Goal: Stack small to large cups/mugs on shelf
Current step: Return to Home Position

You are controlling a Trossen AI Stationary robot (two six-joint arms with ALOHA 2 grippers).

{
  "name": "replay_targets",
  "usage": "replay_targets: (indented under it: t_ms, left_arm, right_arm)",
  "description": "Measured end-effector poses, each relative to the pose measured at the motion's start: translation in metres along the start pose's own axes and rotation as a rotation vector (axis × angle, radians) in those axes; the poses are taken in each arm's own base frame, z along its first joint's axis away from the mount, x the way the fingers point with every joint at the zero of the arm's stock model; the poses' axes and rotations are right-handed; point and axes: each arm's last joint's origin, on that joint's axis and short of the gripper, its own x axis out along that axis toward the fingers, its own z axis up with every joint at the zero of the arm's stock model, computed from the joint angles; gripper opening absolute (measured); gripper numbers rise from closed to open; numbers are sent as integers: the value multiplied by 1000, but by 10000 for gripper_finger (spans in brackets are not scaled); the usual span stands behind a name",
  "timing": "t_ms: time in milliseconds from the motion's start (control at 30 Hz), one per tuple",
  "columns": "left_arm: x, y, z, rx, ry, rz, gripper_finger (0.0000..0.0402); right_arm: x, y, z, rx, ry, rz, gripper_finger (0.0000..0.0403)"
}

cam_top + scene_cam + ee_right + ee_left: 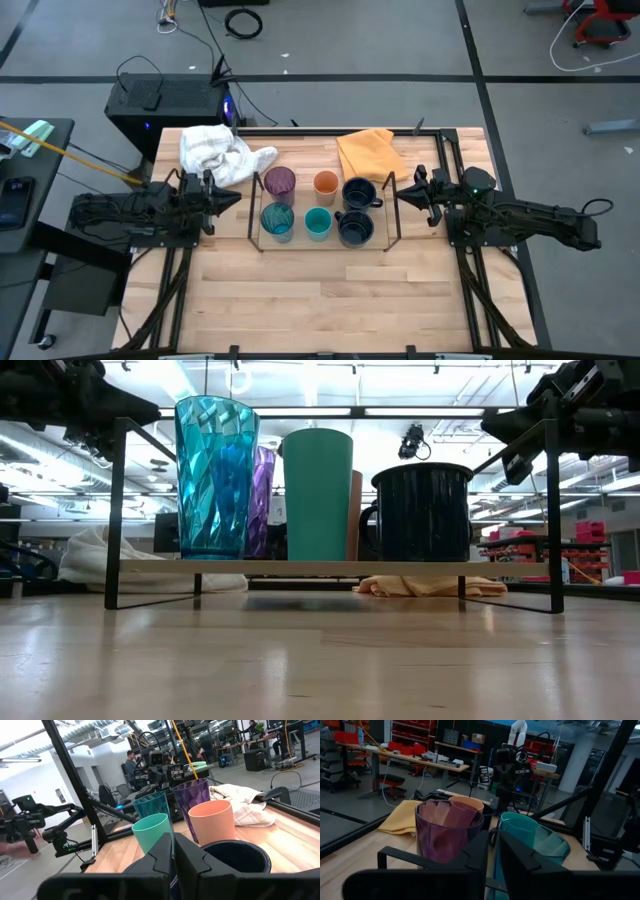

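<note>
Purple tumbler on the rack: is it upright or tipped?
Upright: the purple tumbler stands on the wire shelf, open mouth facing up.

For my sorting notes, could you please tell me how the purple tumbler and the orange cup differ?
The purple tumbler is see-through and faceted; the orange cup is opaque and smooth. The tumbler is taller and wider than the cup. Both stand upright, side by side on the rack.
</note>
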Motion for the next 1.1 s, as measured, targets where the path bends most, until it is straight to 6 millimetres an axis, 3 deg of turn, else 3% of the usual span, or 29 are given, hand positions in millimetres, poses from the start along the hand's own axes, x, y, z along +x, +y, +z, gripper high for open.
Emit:
replay_targets:
  t_ms: [1100]
  left_arm:
    - [0,0,0,-1,2,0,62]
  right_arm:
    - [0,0,0,0,0,0,25]
